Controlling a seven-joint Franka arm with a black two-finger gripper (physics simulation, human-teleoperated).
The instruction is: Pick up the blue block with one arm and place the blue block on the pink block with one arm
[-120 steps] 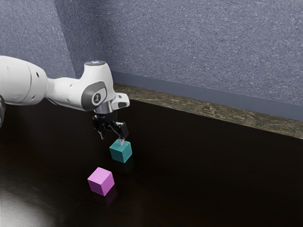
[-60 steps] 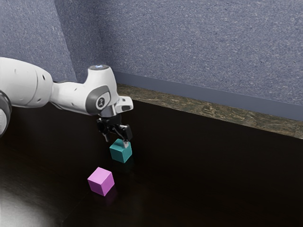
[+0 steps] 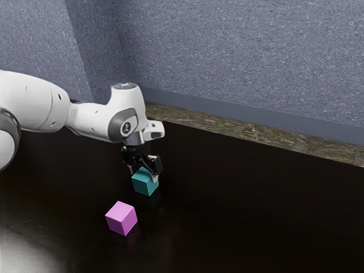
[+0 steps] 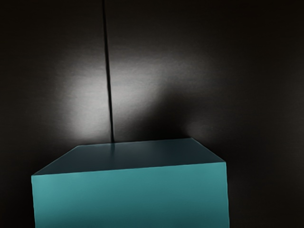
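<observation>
My one gripper (image 3: 143, 172) is down with its fingers around one blue block (image 3: 145, 184) mid-frame. One pink block (image 3: 121, 218) is sitting lower left of it.

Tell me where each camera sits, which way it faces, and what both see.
Exterior view: beside the arm, facing across the dark glossy tabletop toward the grey wall; white arm and black pincer at the teal-blue cube, pink cube nearer.
Wrist view: on the hand, facing the teal-blue cube close beneath it and the tabletop.
Shared: that cube and the tabletop.
</observation>
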